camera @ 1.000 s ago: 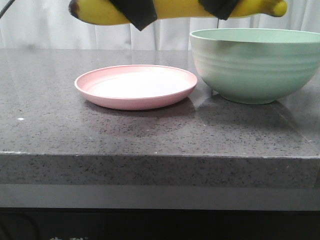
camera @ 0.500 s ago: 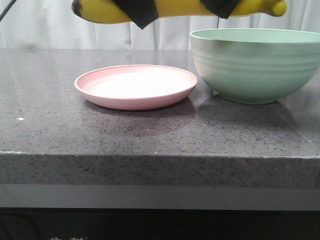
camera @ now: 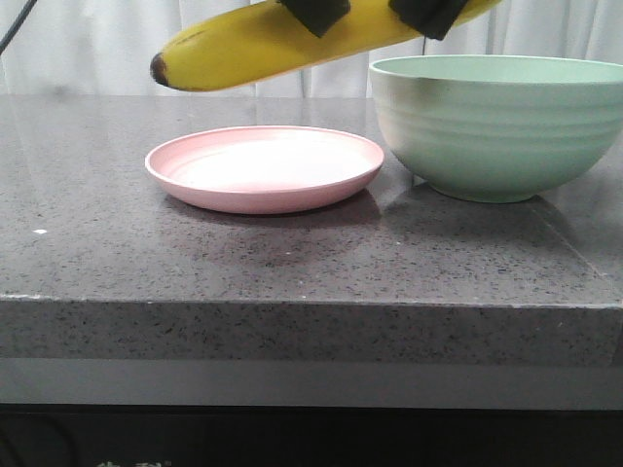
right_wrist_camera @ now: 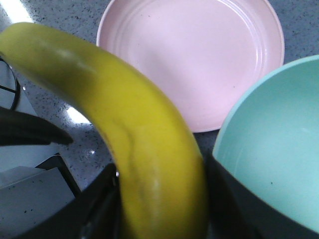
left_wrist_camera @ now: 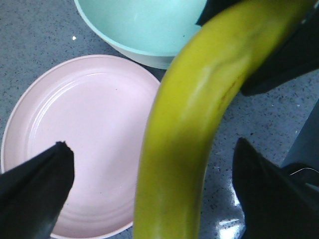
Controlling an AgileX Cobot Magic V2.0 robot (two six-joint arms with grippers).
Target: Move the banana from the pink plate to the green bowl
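Note:
The yellow banana hangs tilted in the air above the pink plate, its dark end low at the left and its stem end out of view at the top. My right gripper is shut on the banana's upper part by the green bowl's left rim; the right wrist view shows its fingers pressed to the banana. My left gripper is open, with its fingers wide apart on either side of the banana and not touching it. The plate is bare.
The plate and bowl stand side by side on a dark speckled stone counter, bowl to the right, almost touching. A white curtain hangs behind. The counter's front edge runs across the lower front view.
The banana was level and held by both grippers. Now its dark end has dropped towards the plate, its stem end has risen out of view, and the left gripper has let go.

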